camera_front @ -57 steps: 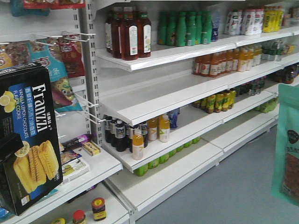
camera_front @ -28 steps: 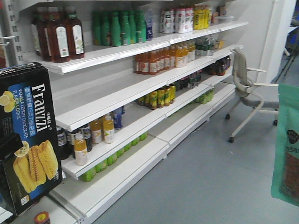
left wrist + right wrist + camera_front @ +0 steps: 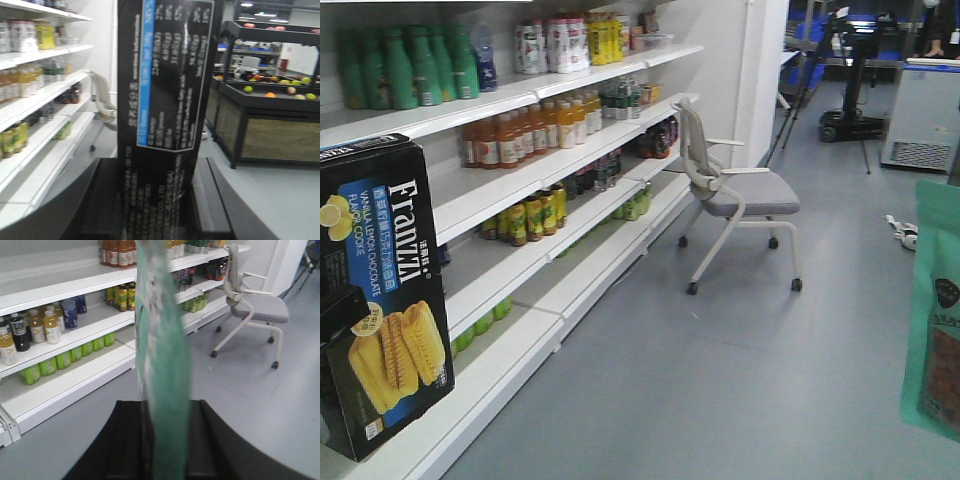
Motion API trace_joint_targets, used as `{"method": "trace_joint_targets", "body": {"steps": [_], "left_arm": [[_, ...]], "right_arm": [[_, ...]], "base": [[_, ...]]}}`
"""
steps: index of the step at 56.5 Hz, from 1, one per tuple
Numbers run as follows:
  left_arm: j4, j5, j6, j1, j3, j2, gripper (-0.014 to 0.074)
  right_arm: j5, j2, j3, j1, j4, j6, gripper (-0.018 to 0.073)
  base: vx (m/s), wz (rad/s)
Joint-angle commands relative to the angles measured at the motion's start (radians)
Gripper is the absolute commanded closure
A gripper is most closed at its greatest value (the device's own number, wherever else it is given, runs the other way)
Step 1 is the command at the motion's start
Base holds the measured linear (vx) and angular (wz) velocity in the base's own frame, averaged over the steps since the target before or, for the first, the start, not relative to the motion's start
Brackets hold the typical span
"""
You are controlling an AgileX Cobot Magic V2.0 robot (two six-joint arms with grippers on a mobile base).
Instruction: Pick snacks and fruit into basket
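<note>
The black-and-blue Franzzi cookie box [image 3: 385, 300] stands upright at the left edge of the front view. My left gripper [image 3: 159, 202] is shut on its lower end, and the box [image 3: 167, 90] rises between the two fingers. The mint-green pouch [image 3: 932, 320] hangs at the right edge, and my right gripper [image 3: 165, 440] is shut on it; the pouch [image 3: 162, 340] is seen edge-on. The basket is out of view. Small fruit lie on a dark produce stand [image 3: 272, 107], too small to tell which kind.
White shelves of drink bottles [image 3: 540, 130] run along the left. A grey office chair [image 3: 735, 195] stands on the grey floor beside them. Behind it are a tripod [image 3: 850, 70] and a white cabinet [image 3: 925, 125].
The view has swung right along the shelves: hanging snack racks and sauce bottles left the frame, and the chair, tripod and cabinet came in. Both grippers still hold the box and the pouch.
</note>
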Motion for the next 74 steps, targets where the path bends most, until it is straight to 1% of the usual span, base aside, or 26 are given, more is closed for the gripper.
{"method": "trace_joint_targets", "body": {"steps": [1,26,74], "left_arm": [[-0.02,-0.023,-0.008,-0.003,-0.033,-0.007,0.0594],[-0.02,-0.023,-0.008,-0.003,-0.033,-0.007,0.0594],[-0.02,-0.023,-0.008,-0.003,-0.033,-0.007,0.0594]], "right_arm": [[-0.084,-0.002,-0.03,-0.004,0.019,-0.002,0.0568],[-0.084,-0.002,-0.03,-0.004,0.019,-0.002,0.0568],[-0.083,-0.002,-0.03,-0.004,0.019,-0.002,0.0568]], "base": [[0.13,-0.5],[0.14,-0.56],[0.18,-0.66]]}}
